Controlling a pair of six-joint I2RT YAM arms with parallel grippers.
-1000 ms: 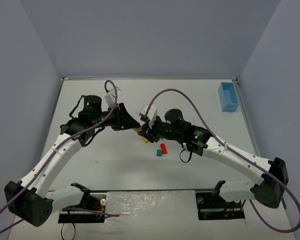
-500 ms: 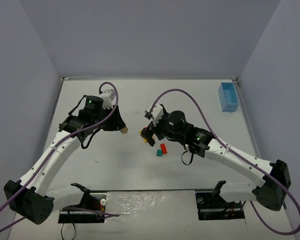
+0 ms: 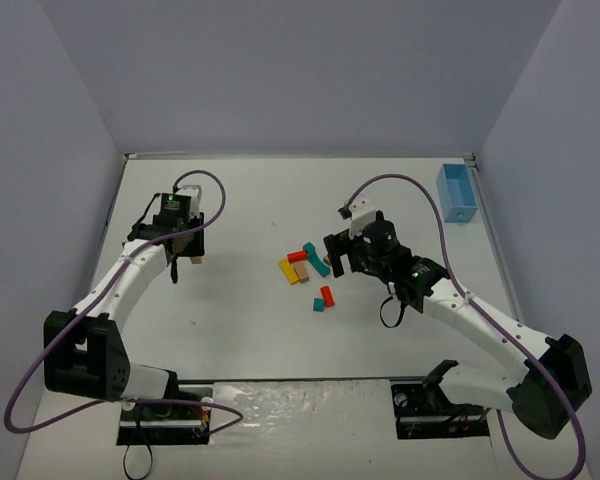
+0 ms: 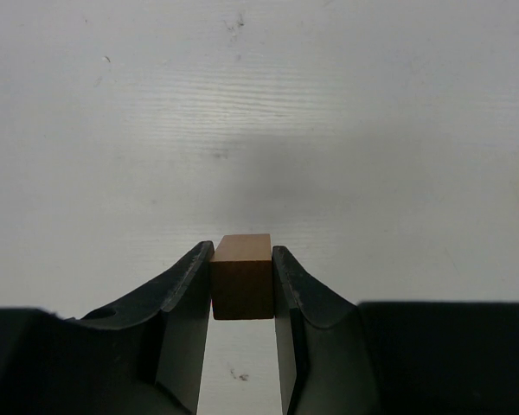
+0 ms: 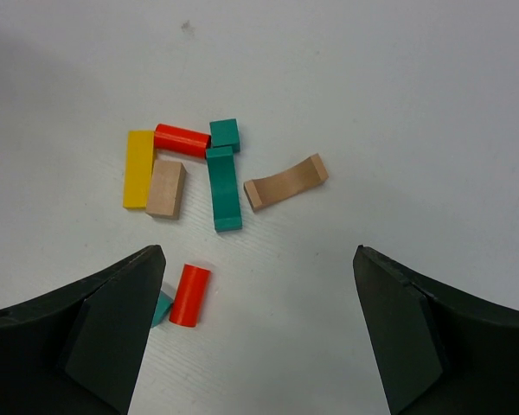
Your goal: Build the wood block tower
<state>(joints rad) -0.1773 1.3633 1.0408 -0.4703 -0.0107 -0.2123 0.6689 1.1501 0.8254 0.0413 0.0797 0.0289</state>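
My left jaws are clamped on a small brown block point(image 4: 241, 278) over bare table point(image 4: 259, 95). A second ago they were nose to nose with the right jaws over the pile. Now the left arm has swung out to nine o'clock of it, and my right jaws, wide apart and empty, have backed off to three o'clock.

The wood block tower point(image 3: 305, 266) is no tower yet. A yellow bar point(image 5: 139, 169), tan block point(image 5: 166, 188), teal bar point(image 5: 225, 190), teal cube point(image 5: 225, 134), curved tan piece point(image 5: 285, 181) and red cylinder point(image 5: 182, 140) lie flat in a loose cluster. The second red cylinder point(image 5: 189, 295) lies at six o'clock. I judge stacking starts from scratch.
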